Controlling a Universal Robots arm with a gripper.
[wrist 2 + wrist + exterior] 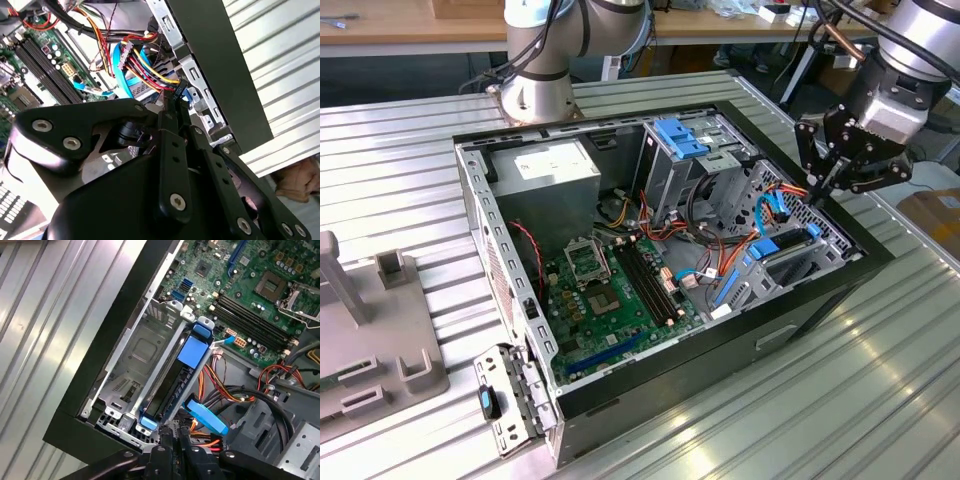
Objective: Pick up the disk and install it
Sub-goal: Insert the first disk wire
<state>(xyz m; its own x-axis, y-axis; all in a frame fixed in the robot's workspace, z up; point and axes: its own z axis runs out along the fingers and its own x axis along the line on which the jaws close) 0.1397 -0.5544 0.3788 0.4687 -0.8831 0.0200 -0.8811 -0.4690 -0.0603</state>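
Note:
The disk (167,390) stands on edge in the drive bay at the corner of the open computer case (820,290), a dark slab in a blue plastic frame with blue tabs at both ends. In the exterior view the disk (788,260) lies low in the case's right corner. My gripper (817,192) hangs just above that bay, its black fingers drawn together to a point. In the first wrist view my gripper (172,440) is at the disk's near end. In the second wrist view my gripper (179,100) touches the bundle of coloured cables (145,65) by the bay wall.
A green motherboard (615,280) fills the case floor. A grey box with a white label (555,165) sits at the back, beside a drive cage with light-blue brackets (680,135). The arm's base (535,90) stands behind the case. A grey fixture (370,330) is at the exterior view's left.

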